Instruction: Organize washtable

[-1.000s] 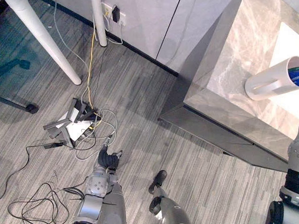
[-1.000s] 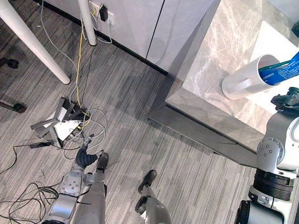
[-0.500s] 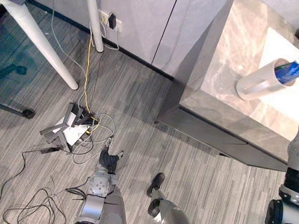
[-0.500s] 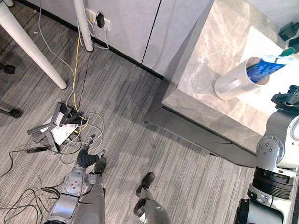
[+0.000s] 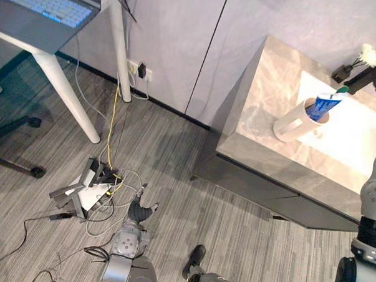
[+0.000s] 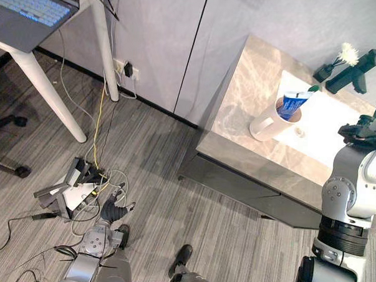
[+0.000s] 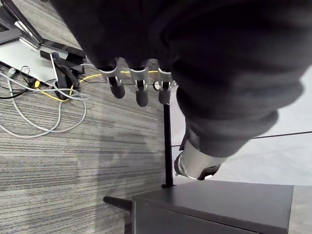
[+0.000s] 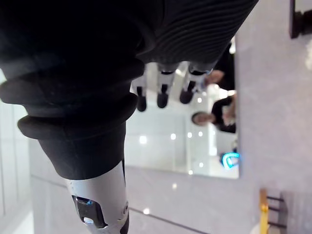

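White cup (image 5: 295, 124): stands on tabletop (image 5: 258, 113), toothpaste tube (image 5: 319, 107) inside. The view has lifted since earlier, but the cup is unmoved. Right hand (image 8: 163, 90): fingers relaxed, empty. Left hand (image 5: 138, 212): spread, well apart from cup. Tube stowing judged done.

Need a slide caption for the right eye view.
White cup holding a blue toothpaste tube on the marble washtable; left hand hangs over the carpet.
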Motion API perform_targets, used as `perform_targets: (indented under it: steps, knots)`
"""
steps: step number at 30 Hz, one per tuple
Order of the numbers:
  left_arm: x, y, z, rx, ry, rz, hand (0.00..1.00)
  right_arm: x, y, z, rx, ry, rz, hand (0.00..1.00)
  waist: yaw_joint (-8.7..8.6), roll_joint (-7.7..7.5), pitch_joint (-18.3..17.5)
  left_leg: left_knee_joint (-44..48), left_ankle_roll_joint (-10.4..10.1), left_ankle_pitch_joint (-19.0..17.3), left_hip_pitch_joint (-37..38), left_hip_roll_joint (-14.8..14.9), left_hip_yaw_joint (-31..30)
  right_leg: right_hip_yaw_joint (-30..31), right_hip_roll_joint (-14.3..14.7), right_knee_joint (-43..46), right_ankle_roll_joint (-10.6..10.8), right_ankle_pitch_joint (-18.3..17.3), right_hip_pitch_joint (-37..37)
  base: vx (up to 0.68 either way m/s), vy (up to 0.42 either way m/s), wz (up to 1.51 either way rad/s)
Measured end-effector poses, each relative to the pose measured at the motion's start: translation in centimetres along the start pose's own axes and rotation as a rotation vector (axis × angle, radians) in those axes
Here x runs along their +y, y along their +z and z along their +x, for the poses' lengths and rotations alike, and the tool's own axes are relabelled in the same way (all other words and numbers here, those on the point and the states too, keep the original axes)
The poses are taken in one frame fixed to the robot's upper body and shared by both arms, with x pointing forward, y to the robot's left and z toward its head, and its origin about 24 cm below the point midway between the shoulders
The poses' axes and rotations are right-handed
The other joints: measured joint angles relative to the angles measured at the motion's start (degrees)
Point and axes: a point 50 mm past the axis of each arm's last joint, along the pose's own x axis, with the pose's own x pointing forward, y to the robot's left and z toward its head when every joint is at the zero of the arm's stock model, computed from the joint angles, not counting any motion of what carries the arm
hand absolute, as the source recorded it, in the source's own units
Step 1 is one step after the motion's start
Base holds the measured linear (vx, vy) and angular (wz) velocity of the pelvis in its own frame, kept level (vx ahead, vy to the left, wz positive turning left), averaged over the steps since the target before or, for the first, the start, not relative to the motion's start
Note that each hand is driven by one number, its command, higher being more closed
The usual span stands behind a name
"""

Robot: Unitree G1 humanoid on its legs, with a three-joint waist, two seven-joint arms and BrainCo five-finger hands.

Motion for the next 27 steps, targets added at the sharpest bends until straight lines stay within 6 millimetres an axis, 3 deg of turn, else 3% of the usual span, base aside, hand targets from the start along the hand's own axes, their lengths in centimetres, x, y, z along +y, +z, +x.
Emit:
perform_targets:
  steps: [4, 7, 10, 16, 19, 21, 22, 23, 24, 26, 27]
  knots:
    - [-0.1, -1.4, -0.6, 0.052, -0.007, 0.013, 0.00, -1.9, -1.9, -3.0, 0.099, -0.083, 0.003, 0.00, -2.07, -0.79, -1.65, -1.47, 0.00, -0.09, 2.55, -1.74, 1.04, 0.75, -1.81, 0.16, 0.84, -3.81, 1.88, 0.06, 0.041, 0.01]
    - [0.0, -1.9, -0.7, 0.077, -0.006, 0.018, 0.00, -3.5, -2.4, -5.8, 0.159, -0.150, -0.020, 0.00, -2.41, -1.09, -1.98, -2.35, -0.07, -0.28, 3.53, -2.90, 1.93, 1.05, -2.90, 0.78, 0.81, -7.23, 1.92, 0.04, -0.001, -0.08]
    - [-0.2, -2.1, -0.9, 0.091, -0.011, 0.013, 0.00, -4.6, -3.2, -8.5, 0.249, -0.193, -0.038, 0.00, -3.43, -0.45, -2.32, -2.72, -0.16, -0.29, 4.64, -2.79, 2.07, 1.01, -2.78, 0.79, 0.73, -8.88, 2.96, 0.02, -0.040, -0.03]
    - [0.8, -1.3, -2.5, 0.057, 0.062, -0.055, 0.00, -6.7, -3.8, -16.6, 0.499, -0.241, -0.067, 0.00, -5.52, 0.94, -3.85, -2.88, -0.73, -0.50, 7.34, -2.39, 2.82, 2.00, -2.35, 0.92, 0.73, -9.27, 4.98, 0.02, -0.012, -0.06]
    - [2.3, 0.7, -3.4, -0.034, 0.135, -0.065, 0.00, -7.9, -4.3, -22.5, 0.698, -0.312, -0.063, 0.00, -6.70, 1.66, -3.81, -2.91, -0.51, -1.15, 8.72, -2.35, 3.21, 2.43, -2.38, 1.21, 0.76, -9.31, 5.98, -0.01, 0.007, -0.07]
    - [3.0, 2.3, -4.3, -0.121, 0.176, -0.077, 0.00, -9.1, -5.5, -29.1, 0.949, -0.426, -0.050, 0.00, -7.85, 1.86, -4.32, -2.93, -0.49, -1.18, 9.41, -2.49, 3.54, 3.09, -2.72, 2.11, 1.31, -9.92, 6.11, -0.02, 0.014, -0.05]
    - [3.0, 2.7, -4.3, -0.141, 0.178, -0.080, 0.00, -9.4, -5.8, -30.9, 1.022, -0.463, -0.053, 0.00, -8.05, 1.98, -4.33, -2.93, -0.48, -1.18, 9.67, -2.55, 3.57, 3.23, -2.81, 2.21, 1.35, -10.10, 6.30, -0.02, 0.013, -0.04]
    - [2.9, 3.6, -4.4, -0.181, 0.176, -0.089, 0.00, -10.0, -6.2, -34.6, 1.173, -0.530, -0.081, 0.00, -8.29, 2.28, -4.33, -2.93, -0.47, -1.19, 10.27, -2.63, 3.82, 3.61, -2.94, 2.61, 1.39, -10.66, 6.53, -0.02, 0.007, -0.05]
    - [2.8, 4.2, -4.5, -0.204, 0.172, -0.095, 0.00, -10.3, -6.4, -36.4, 1.256, -0.552, -0.110, 0.00, -8.30, 2.47, -4.26, -2.93, -0.47, -1.19, 10.59, -2.62, 3.96, 3.77, -2.96, 2.82, 1.67, -11.05, 6.68, -0.04, -0.003, -0.08]
    - [1.9, 7.2, -4.8, -0.345, 0.126, -0.131, 0.00, -10.8, -5.8, -44.3, 1.618, -0.635, -0.195, 0.00, -8.16, 3.89, -4.83, -2.90, -0.50, -1.17, 11.13, -2.43, 4.20, 4.10, -2.83, 3.17, 1.68, -11.70, 6.92, -0.04, -0.012, -0.06]
    - [1.6, 7.9, -5.0, -0.380, 0.110, -0.145, 0.00, -10.8, -5.5, -45.7, 1.692, -0.641, -0.216, 0.00, -8.14, 4.27, -4.82, -2.90, -0.51, -1.16, 11.35, -2.37, 4.21, 4.15, -2.77, 3.17, 1.69, -11.69, 7.09, 0.00, 0.000, 0.00]
